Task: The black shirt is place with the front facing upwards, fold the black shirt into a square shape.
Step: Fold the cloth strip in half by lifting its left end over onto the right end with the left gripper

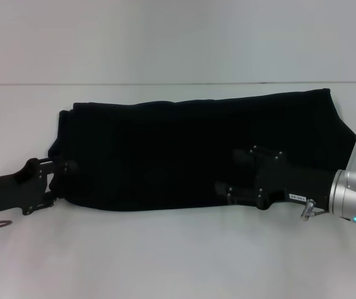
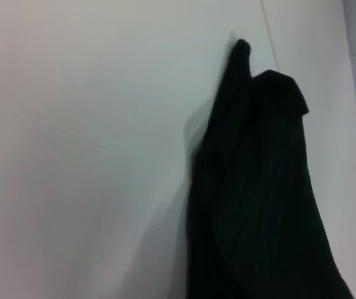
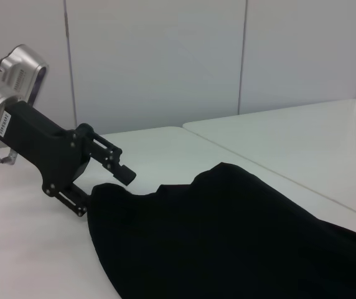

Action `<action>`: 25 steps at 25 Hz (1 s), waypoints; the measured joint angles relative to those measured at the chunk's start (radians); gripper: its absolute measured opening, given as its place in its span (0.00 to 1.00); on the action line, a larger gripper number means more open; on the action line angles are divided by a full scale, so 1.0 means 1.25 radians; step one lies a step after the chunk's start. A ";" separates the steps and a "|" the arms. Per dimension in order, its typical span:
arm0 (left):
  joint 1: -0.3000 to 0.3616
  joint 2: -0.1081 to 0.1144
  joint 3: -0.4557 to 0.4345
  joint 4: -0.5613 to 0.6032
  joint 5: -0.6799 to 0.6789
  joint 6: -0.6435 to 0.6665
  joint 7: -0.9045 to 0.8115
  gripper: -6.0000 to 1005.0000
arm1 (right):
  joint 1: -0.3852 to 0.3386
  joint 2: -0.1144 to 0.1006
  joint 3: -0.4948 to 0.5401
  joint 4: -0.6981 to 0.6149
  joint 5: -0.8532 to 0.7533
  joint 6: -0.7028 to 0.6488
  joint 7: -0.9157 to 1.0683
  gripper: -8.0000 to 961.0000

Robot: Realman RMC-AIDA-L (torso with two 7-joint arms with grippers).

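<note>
1. You've got the black shirt (image 1: 184, 149) lying across the middle of the head frame on the white surface (image 1: 165, 255), folded into a long horizontal band. No lettering shows on the shirt.
2. Your left pincer (image 1: 63, 177) is at the lower left of the head frame, right at the shirt's left end. Its fingers meet the cloth edge there and are still closing on the black shirt.
3. In the right wrist view, left pincer (image 3: 106, 180) sits at left centre, with one finger above the cloth and one below, the shirt (image 3: 228, 237) spreading to lower right.
4. Your right pincer (image 1: 228, 171) is at right centre of the head frame, over the shirt's right half. Black on black, but you can tell it's open.
5. Left wrist view: shirt (image 2: 259, 199) hangs as a dark fold at right centre against the white surface (image 2: 84, 156).
</note>
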 joint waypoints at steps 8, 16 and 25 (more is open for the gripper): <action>-0.004 -0.002 0.035 -0.001 0.000 -0.018 0.000 0.62 | 0.001 0.000 -0.003 0.007 0.001 0.000 0.000 0.90; -0.001 -0.004 0.034 0.000 0.000 -0.025 0.004 0.36 | 0.002 0.000 -0.003 0.009 -0.002 0.000 0.001 0.90; 0.002 -0.003 0.023 0.008 -0.007 -0.025 0.022 0.05 | 0.002 0.000 -0.004 0.010 -0.003 0.000 0.001 0.90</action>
